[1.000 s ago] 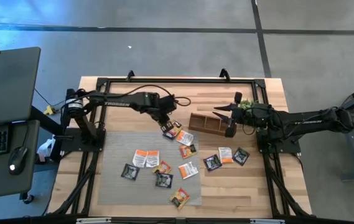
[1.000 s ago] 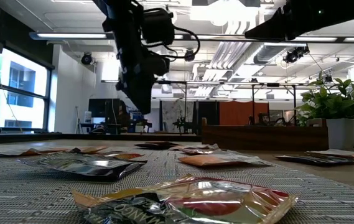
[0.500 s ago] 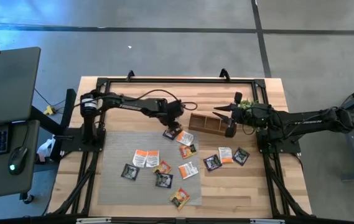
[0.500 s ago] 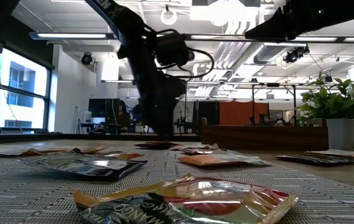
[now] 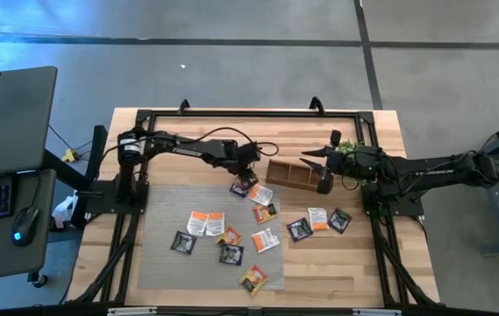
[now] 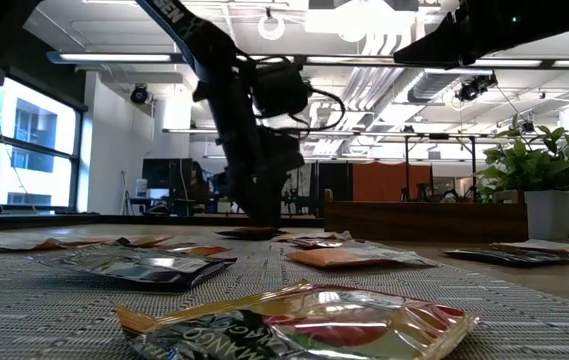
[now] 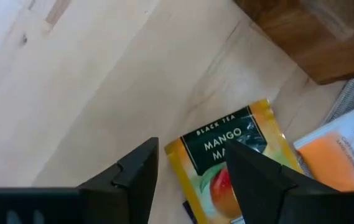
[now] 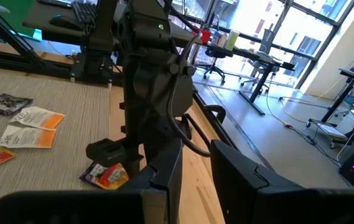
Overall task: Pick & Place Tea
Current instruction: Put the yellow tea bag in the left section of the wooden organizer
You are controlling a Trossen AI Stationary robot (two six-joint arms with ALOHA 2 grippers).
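1. Two risks from where I stand. The left gripper [image 7: 189, 171] hangs low over a mango tea sachet [image 7: 236, 158] beside the wooden tray [image 5: 297, 174], fingers about half open and holding nothing; closing off-centre could skid it across the counter [image 5: 188, 123].
2. The right gripper [image 5: 323, 168] waits by the tray; its fingers look nearly together, though I cannot tell their state for sure.

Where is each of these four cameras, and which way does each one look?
High view: overhead, straight down on the table, both arms showing.
Low view: at tabletop height, level across the sachets, left arm coming down.
Left wrist view: on the left arm, past its open left gripper onto the mango tea sachet.
Right wrist view: on the right arm, past the right gripper, toward the left arm.
All share that sachet.
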